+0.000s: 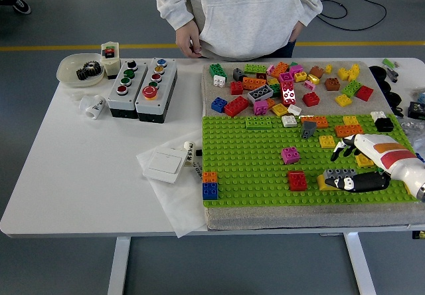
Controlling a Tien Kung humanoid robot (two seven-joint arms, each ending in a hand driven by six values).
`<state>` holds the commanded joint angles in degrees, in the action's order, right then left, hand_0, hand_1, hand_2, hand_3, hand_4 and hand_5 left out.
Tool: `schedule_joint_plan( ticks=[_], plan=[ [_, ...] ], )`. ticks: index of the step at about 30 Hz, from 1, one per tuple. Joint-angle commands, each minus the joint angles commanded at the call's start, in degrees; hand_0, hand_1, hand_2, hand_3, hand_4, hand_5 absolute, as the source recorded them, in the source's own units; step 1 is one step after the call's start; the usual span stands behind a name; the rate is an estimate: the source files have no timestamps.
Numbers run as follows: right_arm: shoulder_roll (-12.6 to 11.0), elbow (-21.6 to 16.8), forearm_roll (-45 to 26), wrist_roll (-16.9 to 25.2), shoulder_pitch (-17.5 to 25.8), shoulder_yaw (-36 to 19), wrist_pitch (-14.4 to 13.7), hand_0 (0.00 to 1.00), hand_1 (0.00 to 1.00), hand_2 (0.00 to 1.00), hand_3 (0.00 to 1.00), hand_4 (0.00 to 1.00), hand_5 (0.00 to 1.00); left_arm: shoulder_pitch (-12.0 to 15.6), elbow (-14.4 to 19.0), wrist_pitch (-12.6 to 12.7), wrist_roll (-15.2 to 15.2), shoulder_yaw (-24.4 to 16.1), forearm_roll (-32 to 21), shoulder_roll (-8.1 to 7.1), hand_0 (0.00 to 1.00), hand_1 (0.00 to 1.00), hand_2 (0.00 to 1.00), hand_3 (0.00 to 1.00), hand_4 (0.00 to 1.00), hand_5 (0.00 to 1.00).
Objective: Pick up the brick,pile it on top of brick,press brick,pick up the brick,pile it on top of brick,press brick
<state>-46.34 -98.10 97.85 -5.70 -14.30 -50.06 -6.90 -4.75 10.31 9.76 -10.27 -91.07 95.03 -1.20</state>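
Head view, item by item: green baseplate [252,165], front right sector, carries a grey brick [339,173] seated atop a yellow brick [323,183]. Right hand [362,169] lies low beside this stack, black fingers [355,183] curled along its near side, apparently touching; a firm grasp cannot be confirmed. Red brick [297,180] sits just left. Risk, as judged: off-centre pressing could tilt the grey brick or skid the stack toward the red one.
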Motion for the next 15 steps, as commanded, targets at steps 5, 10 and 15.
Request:
schedule_joint_plan(
  ticks=[5,10,15],
  plan=[
    [-0.08,-2.05,-0.19,-0.47,1.38,0.08,0.45,0.651,0.652,0.705,0.556,0.87,0.49,0.11,0.0,-0.05,0.01,0.2,-0.07,-0.05,0.769,0.798,0.841,0.619,0.652,0.692],
    [-0.08,-2.61,-0.71,-0.28,2.08,0.37,0.63,0.656,0.655,0.708,0.57,0.888,0.49,0.17,0.0,-0.05,0.04,0.31,-0.15,-0.1,0.769,0.796,0.841,0.619,0.652,0.692],
    [0.07,-2.12,-0.92,0.03,2.31,0.62,0.85,0.661,0.657,0.711,0.573,0.901,0.501,0.15,0.0,-0.07,0.04,0.4,-0.22,-0.12,0.769,0.796,0.839,0.621,0.652,0.693]
  ],
)
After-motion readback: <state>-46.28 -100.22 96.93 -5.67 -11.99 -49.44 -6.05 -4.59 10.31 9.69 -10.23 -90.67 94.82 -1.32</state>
